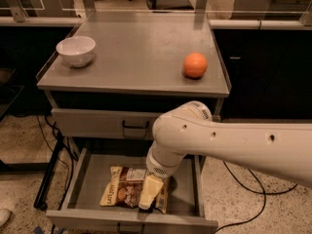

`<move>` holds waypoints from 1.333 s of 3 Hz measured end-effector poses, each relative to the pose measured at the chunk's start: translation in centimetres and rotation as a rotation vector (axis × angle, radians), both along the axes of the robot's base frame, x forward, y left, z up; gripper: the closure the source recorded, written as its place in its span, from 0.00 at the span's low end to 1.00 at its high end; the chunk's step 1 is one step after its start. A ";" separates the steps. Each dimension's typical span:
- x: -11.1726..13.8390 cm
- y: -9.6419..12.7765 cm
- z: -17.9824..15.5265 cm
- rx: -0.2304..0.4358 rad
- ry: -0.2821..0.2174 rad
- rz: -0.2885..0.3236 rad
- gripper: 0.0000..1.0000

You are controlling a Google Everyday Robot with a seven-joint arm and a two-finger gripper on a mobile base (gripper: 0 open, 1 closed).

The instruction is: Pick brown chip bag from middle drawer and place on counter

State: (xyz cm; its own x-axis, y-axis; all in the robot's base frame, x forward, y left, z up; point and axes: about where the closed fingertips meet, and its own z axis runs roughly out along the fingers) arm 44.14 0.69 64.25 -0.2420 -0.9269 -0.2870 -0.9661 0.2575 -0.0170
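The hand (149,200) is down at the brown chip bag (122,191) in the middle drawer (182,190); its grasp I cannot tell; best pinch firmly, lift straight.

**A Big White Arm**

The arm (234,143) is thick, round and creamy white, smooth like a pipe. Three small dark holes dot its side. Its bend has a round cap. The short fat wrist has tiny dark holes on it. The gripper (148,199) is pale yellow, at the arm's low end, down in the middle drawer (90,177).
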 end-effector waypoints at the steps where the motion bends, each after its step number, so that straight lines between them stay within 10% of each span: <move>1: 0.0 0.0 0.0 0.000 0.000 0.000 0.00; 4: 1.5 5.7 -11.3 0.085 0.082 -0.011 0.00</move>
State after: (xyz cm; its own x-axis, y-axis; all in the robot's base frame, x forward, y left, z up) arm 45.66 6.37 52.97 -0.2776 -0.8972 -0.3436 -0.9606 0.2647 0.0848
